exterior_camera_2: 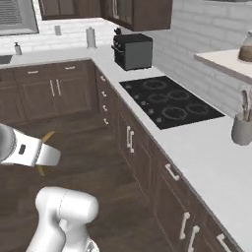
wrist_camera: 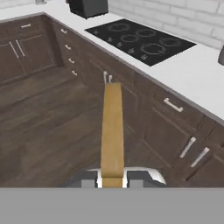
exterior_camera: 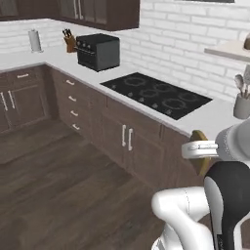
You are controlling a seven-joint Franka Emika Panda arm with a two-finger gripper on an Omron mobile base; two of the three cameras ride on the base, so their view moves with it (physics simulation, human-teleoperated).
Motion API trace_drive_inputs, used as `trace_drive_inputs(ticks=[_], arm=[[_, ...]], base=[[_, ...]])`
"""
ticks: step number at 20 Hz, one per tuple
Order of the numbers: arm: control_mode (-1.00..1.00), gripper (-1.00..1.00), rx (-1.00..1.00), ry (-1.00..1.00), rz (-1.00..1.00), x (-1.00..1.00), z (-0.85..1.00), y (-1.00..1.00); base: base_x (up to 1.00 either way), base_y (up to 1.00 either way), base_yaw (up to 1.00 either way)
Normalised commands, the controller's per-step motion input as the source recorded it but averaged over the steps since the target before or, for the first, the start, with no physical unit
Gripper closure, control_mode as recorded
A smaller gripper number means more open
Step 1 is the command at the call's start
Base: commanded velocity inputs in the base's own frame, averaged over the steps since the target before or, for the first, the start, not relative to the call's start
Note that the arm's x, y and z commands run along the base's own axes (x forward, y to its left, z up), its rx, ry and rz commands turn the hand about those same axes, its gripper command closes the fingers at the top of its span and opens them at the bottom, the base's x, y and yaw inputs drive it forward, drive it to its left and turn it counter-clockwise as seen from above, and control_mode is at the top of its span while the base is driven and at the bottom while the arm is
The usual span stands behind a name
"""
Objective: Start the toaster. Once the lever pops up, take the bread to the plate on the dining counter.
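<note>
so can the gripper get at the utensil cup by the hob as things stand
Probably not: the gripper is shut on the bread, out over the floor, and the utensil cup stands well back on the worktop.

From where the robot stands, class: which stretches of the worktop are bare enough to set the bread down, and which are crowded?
Bare worktop lies between the black hob and the grey utensil cup, and on toward the camera. The far corner is crowded: black oven, knife block, paper roll. The gripper holds the bread edge-on.
</note>
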Motion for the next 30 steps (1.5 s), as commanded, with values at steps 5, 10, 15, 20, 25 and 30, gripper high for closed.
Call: trace_drive_inputs(ticks=[5,10,15,20,25,30], arm=[[1.00,1.00,0.00,0.00,0.00,0.00,0.00,0.00],[1.00,1.00,0.00,0.00,0.00,0.00,0.00,0.00],[1.00,1.00,0.00,0.00,0.00,0.00,0.00,0.00],[1.00,1.00,0.00,0.00,0.00,0.00,0.00,0.00],[1.00,1.00,0.00,0.00,0.00,0.00,0.00,0.00],[1.00,1.00,0.00,0.00,0.00,0.00,0.00,0.00]], base=[[0.00,0.03,0.94],[0.00,0.00,0.95],[0.00,0.00,0.96],[0.00,-0.06,0.94],[0.11,-0.09,0.87],[0.21,-0.21,0.83]])
